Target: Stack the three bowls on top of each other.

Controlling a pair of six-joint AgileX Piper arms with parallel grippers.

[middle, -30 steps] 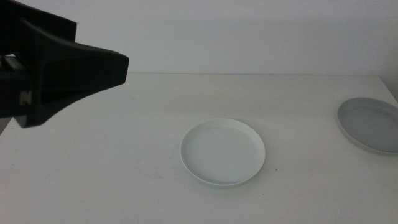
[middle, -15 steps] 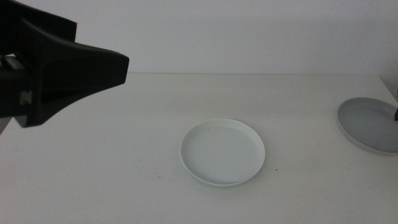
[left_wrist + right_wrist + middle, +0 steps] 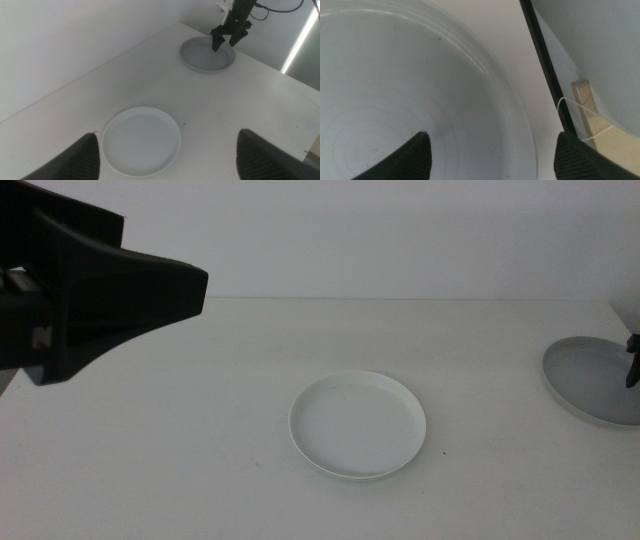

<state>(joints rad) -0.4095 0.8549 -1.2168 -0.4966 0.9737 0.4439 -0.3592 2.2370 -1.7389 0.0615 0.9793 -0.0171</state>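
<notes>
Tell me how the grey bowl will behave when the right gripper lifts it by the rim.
The grey bowl looks rigid, so it should keep its shape. Its smooth, low rim may slip in the closing right gripper around it. Held at one edge, it will probably tilt.

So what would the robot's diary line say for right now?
right gripper: closing, around grey bowl's rim | left gripper: open, waiting above table | white bowl: mid-table, alone | stacked: none seen
</notes>
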